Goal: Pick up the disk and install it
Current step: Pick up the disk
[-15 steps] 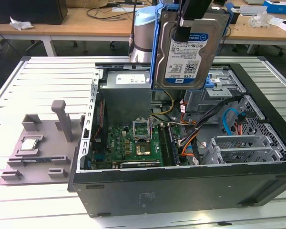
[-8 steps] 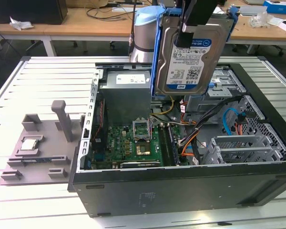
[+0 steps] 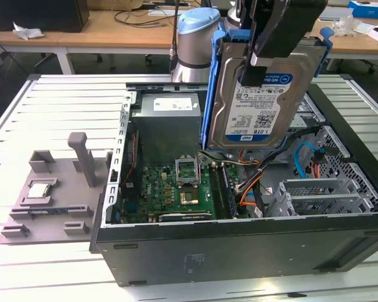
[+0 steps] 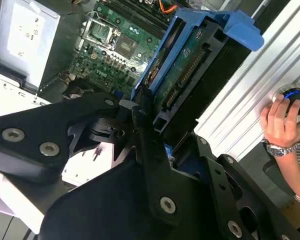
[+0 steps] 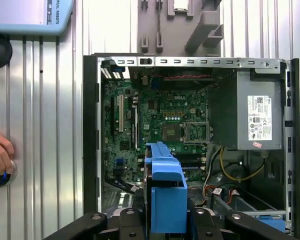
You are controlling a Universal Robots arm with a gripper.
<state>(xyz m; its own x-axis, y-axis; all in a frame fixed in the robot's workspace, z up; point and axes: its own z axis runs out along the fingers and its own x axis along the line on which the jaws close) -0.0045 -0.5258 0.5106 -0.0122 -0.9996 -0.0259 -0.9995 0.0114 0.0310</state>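
I had the gripper clamped on the top edge of the disk, which hung upright above the open computer case; it looked stiff, fairly heavy and shock-sensitive, best held by its blue bracket sides.

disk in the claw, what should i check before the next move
1. Flat silver metal disk, blue plastic bracket, gripped by the black claw: ok.
2. Disk hangs upright above the open black metal computer case: ok.
3. Orange and blue cables out of its path: cannot tell.
4. Person's hand outside the case, on the ribbed metal table: ok.
5. Grip centred on the disk: cannot tell.
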